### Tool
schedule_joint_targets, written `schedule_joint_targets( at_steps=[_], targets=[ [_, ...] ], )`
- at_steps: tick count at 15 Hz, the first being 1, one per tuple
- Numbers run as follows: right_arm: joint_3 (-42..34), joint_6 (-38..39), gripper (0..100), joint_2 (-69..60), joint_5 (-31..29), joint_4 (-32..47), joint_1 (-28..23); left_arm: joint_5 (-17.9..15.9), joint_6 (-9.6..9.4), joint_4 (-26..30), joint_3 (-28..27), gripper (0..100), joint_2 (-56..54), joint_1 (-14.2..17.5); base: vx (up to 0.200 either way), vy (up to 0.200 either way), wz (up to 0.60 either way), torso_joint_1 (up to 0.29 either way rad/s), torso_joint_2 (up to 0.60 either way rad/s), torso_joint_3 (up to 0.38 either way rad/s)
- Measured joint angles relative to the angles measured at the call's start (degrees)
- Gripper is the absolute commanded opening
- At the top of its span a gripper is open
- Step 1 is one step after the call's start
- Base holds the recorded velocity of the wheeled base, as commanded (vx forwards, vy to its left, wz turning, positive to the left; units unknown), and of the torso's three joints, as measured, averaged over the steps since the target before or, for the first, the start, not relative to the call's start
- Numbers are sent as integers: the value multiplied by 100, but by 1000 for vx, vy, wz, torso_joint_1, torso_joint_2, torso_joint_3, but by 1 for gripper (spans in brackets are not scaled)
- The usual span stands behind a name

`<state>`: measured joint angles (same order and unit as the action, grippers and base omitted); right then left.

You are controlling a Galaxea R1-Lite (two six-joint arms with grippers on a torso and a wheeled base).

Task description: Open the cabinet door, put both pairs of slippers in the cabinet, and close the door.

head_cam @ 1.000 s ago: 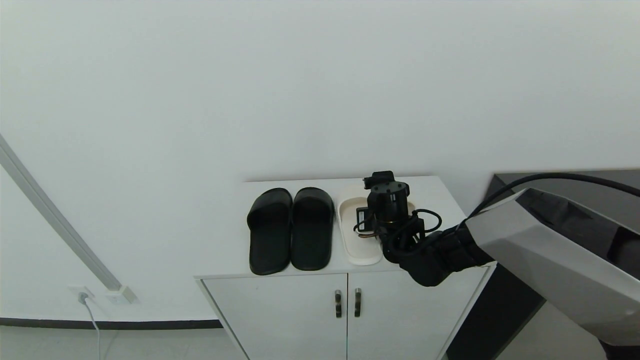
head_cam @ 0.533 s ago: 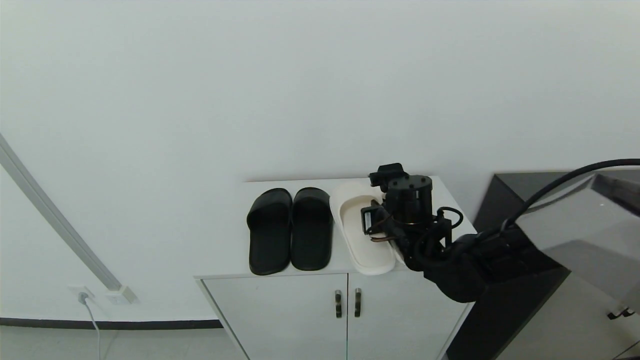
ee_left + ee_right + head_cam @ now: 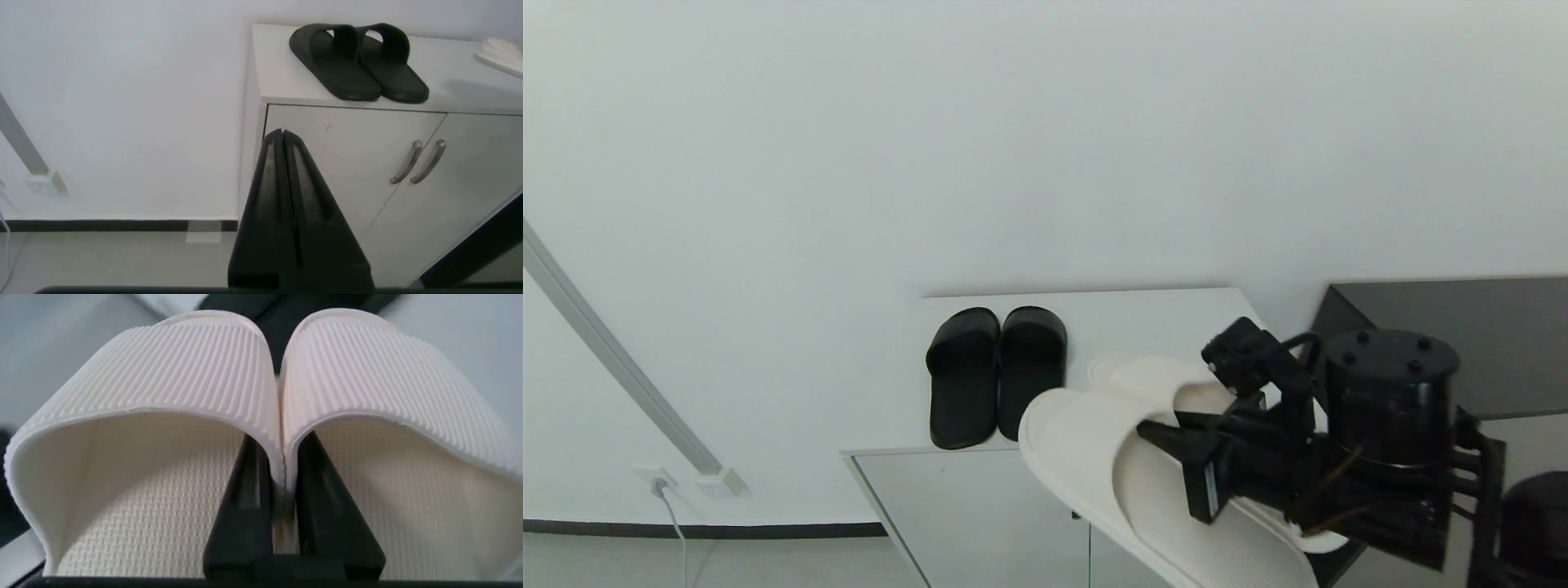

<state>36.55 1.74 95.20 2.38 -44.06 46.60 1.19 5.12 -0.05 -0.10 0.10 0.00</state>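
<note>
Since a second ago the right arm has lifted the white slippers (image 3: 1111, 465) off the cabinet (image 3: 1152, 314) top and swung them out toward us; the pair now hangs in the air before the cabinet's right half, while the black slippers (image 3: 996, 376) have not shifted.

We see the cabinet's two doors (image 3: 351, 171) shut, their handles (image 3: 421, 161) side by side at the centre seam; the black pair lies together on the left part of the top.

What worries us is that the white pair is carried by a thin pinch alone; we judge that a quick swing or a knock against the cabinet edge could peel one slipper out and drop it. The doors are not yet open, so the loaded arm has nowhere to go until one is.

The right gripper (image 3: 283, 508) is clamped on the white pair; its fingers (image 3: 245, 518) sit one inside each slipper, under the straps, squeezing the two inner side walls together between them. The left gripper (image 3: 283, 140) sits low, off the cabinet's left front, fingers pressed together on nothing.
</note>
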Motion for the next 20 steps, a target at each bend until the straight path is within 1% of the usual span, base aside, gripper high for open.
schedule_joint_targets(
  at_steps=[1,3,6,14,17,20],
  targets=[
    [-306,-7,0,-250,440,33,30,0,2,0,0,0,0,0,0,0,0,0,0,0],
    [-599,-44,0,-556,613,54,68,0,5,-2,0,0,0,0,0,0,0,0,0,0],
    [-695,-52,0,-708,613,56,140,-5,10,-2,0,0,0,0,0,0,0,0,0,0],
    [-730,-93,0,-619,580,46,173,0,13,-5,-4,0,0,0,-200,0,0,-1,1,2],
    [-736,-229,0,-510,213,27,171,-7,7,-2,-1,0,0,0,0,0,0,0,0,0],
    [-761,-234,0,-418,174,27,162,-7,10,0,-1,0,0,0,0,0,0,0,0,0]
  ],
)
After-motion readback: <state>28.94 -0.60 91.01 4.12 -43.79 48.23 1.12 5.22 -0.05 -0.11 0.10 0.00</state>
